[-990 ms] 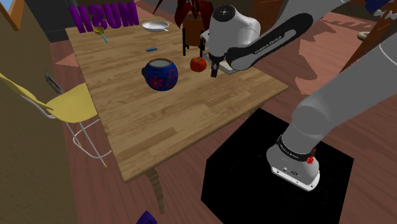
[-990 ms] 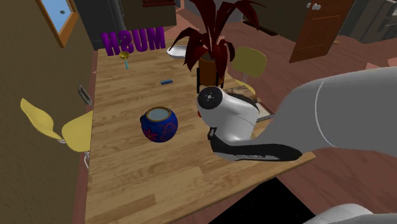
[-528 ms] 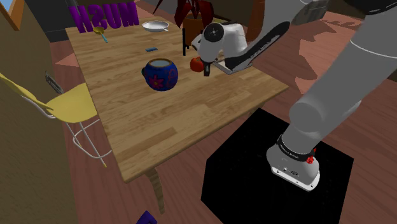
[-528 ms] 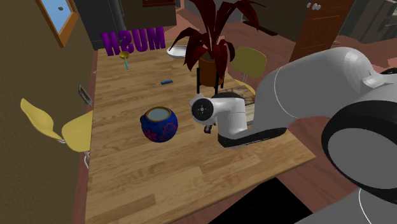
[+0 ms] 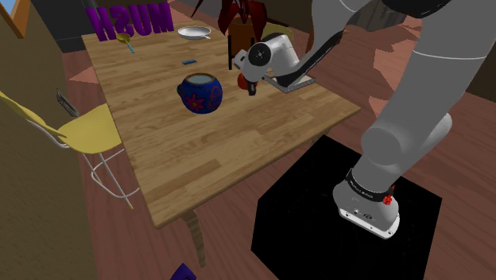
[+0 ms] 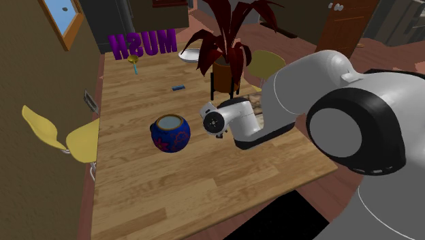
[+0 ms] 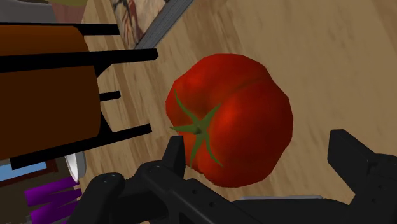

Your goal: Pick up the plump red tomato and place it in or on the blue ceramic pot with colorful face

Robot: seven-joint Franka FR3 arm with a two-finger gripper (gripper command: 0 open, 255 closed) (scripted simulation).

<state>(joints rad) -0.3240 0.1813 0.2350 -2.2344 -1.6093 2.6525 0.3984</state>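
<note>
Gripper (image 7: 257, 143) low over the wooden table (image 5: 199, 167), fingers spread apart, the red tomato (image 7: 232, 118) between them, unclasped: one finger (image 7: 173, 156) close by its skin, the other clear. In the shoulder view's upper middle, the tomato sits just right of the blue pot (image 5: 200, 93), near a brown planter (image 7: 44, 95).

The arm swung in across the table (image 5: 183, 151) and the wrist dropped low. The pincer (image 7: 259, 146), beside the tomato (image 7: 232, 118) a second ago, closed in with fingers spread either side, and in the shoulder view the wrist covered most of that tomato.
</note>
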